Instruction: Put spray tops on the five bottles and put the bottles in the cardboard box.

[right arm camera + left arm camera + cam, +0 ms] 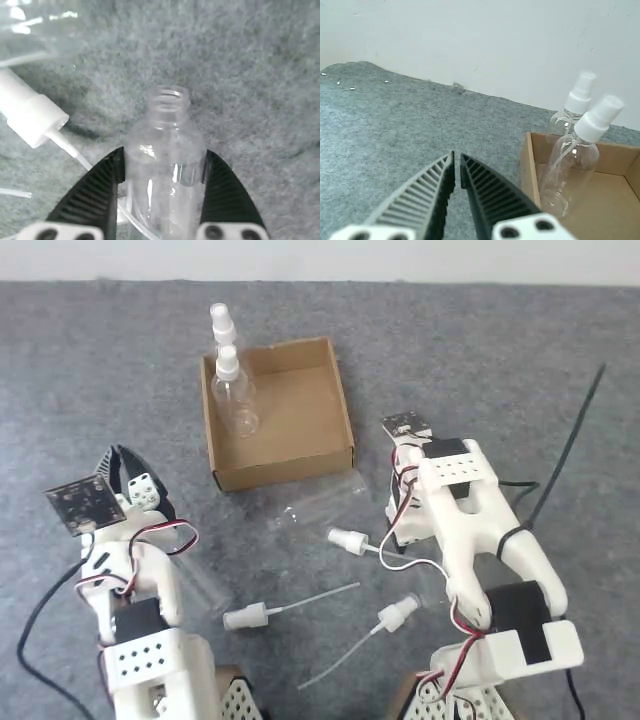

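Observation:
My right gripper [164,155] is shut on a clear bottle [167,130] with no top, its open neck pointing away from the wrist just above the grey mat. A white spray top [30,120] with its tube lies close beside it. My left gripper [456,157] hangs shut and empty at the near left [128,468], apart from the cardboard box [300,465]. Two capped bottles [238,390] [570,165] stand in the box's far left corner. Three loose spray tops [350,540] [250,617] [397,615] and two bare bottles [325,498] [205,585] lie on the mat.
The grey mat [500,350] reaches a white wall [470,40] at the back. A black cable tie [570,445] sticks up by the right arm. Open mat lies left and right of the box.

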Controlling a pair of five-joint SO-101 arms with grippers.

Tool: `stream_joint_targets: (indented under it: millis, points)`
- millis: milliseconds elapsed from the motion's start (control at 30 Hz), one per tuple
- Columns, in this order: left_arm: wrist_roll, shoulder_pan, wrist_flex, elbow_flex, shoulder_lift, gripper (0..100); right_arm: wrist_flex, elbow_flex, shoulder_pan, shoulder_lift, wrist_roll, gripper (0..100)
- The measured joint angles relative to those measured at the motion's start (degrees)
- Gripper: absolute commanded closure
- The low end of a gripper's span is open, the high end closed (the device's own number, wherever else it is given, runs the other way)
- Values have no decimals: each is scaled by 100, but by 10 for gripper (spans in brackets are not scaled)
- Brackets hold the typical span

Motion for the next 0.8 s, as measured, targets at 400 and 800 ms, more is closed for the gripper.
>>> stream_joint_targets:
  millis: [400,800]
  points:
    - [0,0,0,0,0,984,-18,9,-9,-800,281,950]
    - [0,0,0,0,0,984,-18,651,-18,-2567,281,950]
